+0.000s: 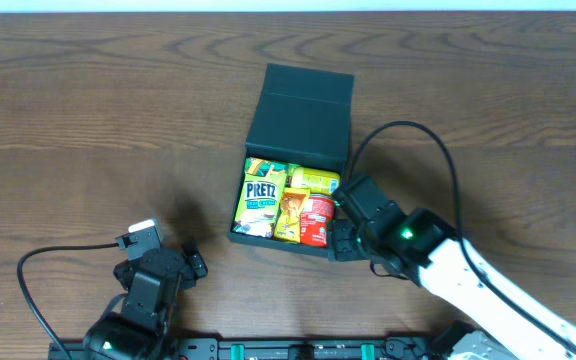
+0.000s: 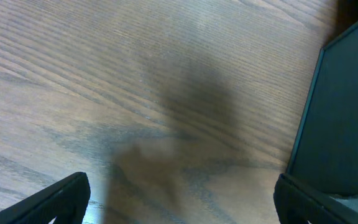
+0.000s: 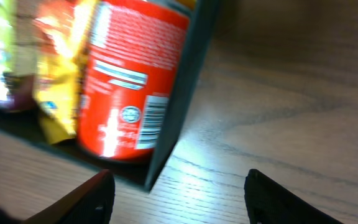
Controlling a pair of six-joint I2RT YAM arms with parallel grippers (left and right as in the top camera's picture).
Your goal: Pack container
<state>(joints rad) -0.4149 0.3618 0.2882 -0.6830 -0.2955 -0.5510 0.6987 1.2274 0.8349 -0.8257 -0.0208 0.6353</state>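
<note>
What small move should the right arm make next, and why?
Probably lift the right fingers straight up and back, away from the box. They stand open and hold nothing, with the box's front corner between them. The red can already lies inside beside the other snacks. The lid is folded back, so the arm likely needs to clear before closing it.

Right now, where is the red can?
In the overhead view, the red can lies inside the dark box, in its near right corner, beside the yellow snack bag and close to the right tool.
</note>
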